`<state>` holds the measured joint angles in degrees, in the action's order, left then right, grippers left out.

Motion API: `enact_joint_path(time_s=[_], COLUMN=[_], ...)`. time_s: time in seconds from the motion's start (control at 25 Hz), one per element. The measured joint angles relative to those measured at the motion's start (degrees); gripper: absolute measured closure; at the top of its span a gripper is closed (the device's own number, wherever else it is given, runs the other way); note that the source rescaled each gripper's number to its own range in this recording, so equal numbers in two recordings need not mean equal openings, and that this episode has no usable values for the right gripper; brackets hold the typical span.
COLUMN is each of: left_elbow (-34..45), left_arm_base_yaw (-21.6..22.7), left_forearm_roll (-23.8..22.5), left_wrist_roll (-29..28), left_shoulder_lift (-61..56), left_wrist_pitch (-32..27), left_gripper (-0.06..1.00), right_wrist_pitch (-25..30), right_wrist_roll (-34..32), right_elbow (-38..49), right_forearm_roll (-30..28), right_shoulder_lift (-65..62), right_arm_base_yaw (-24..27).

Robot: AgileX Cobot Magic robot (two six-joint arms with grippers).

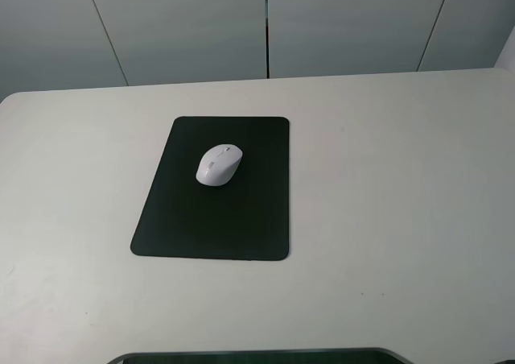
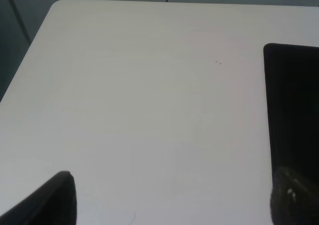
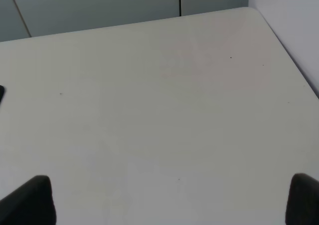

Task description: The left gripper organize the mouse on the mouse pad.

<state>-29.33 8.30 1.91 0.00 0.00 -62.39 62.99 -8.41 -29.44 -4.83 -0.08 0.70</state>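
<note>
The white mouse (image 1: 219, 165) lies on the upper middle of the black mouse pad (image 1: 193, 227), tilted a little with its scroll wheel toward the far right. Neither arm shows in the exterior high view. In the left wrist view my left gripper (image 2: 174, 192) is open over bare table with nothing between its fingers (image 2: 60, 195). The mouse pad (image 2: 294, 100) lies beside one fingertip, and the mouse is out of that view. My right gripper (image 3: 169, 197) is open over bare table, with only a corner of the pad (image 3: 1, 93) at the frame's edge.
The white table (image 1: 386, 203) carries the pad left of centre. Grey wall panels (image 1: 265, 26) stand behind its far edge. A dark curved object (image 1: 257, 356) shows at the near edge of the exterior high view.
</note>
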Motion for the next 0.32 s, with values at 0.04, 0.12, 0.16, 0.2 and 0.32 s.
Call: enact_joint_path(time_s=[0.04,0.12,0.16,0.2,0.32], left_elbow=[0.0,0.0,0.0,0.0,0.0], left_arm_base_yaw=[0.0,0.0,0.0,0.0,0.0], left_forearm_roll=[0.0,0.0,0.0,0.0,0.0], left_wrist_roll=[0.0,0.0,0.0,0.0,0.0], left_shoulder_lift=[0.0,0.0,0.0,0.0,0.0], left_wrist_pitch=[0.0,0.0,0.0,0.0,0.0], left_gripper=[-0.04,-0.04,-0.04,-0.04,-0.04], right_wrist_pitch=[0.0,0.0,0.0,0.0,0.0], right_wrist_roll=[0.0,0.0,0.0,0.0,0.0], right_elbow=[0.0,0.0,0.0,0.0,0.0], right_forearm_roll=[0.0,0.0,0.0,0.0,0.0], right_shoulder_lift=[0.0,0.0,0.0,0.0,0.0], right_arm_base_yaw=[0.0,0.0,0.0,0.0,0.0])
